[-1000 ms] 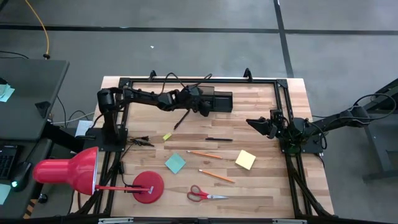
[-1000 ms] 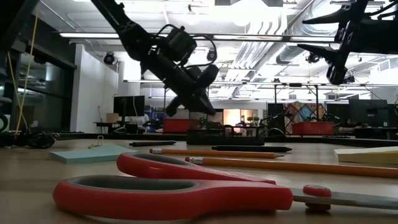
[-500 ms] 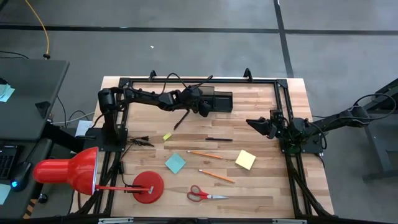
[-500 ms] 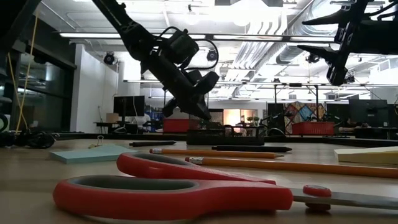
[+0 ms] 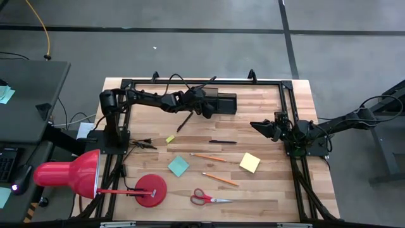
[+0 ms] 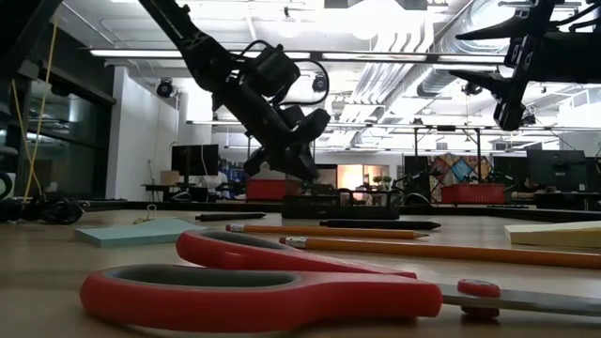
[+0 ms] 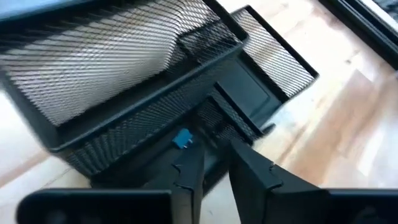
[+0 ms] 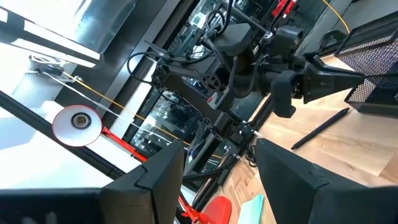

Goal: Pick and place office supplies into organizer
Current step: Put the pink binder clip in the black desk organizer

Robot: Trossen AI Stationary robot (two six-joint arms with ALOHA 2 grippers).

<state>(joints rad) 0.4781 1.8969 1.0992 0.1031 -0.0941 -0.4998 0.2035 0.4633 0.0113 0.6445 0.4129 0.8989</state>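
Wooden planks make up the desk (image 5: 266,190) that we see from above, ringed by a black frame (image 5: 286,95), with a grey floor around it. At the far edge sits the black mesh organizer (image 5: 224,103), and our left gripper (image 5: 207,109) hangs right at its near side; the left wrist view shows the organizer (image 7: 143,81) filling the picture just past two dark fingers (image 7: 249,171) that stand close together with a narrow gap, and we cannot tell whether they grip anything. A black pen (image 5: 184,121) lies slanted on the wood just below that gripper. Our right gripper (image 5: 258,126) waits at the right side of the desk, raised, its jaws spread apart and holding nothing, as the right wrist view shows. Loose on the desk are a second black pen (image 5: 223,142), two orange pencils, one (image 5: 208,157) above the other (image 5: 220,179), a blue sticky pad (image 5: 178,166), a yellow sticky pad (image 5: 250,163) and a tiny yellow block (image 5: 169,139). Red-handled scissors (image 5: 210,199) lie nearest the front edge, large in the low view (image 6: 263,286). A red desk lamp (image 5: 69,174) stands at the front left corner, its round base (image 5: 150,190) on the wood.
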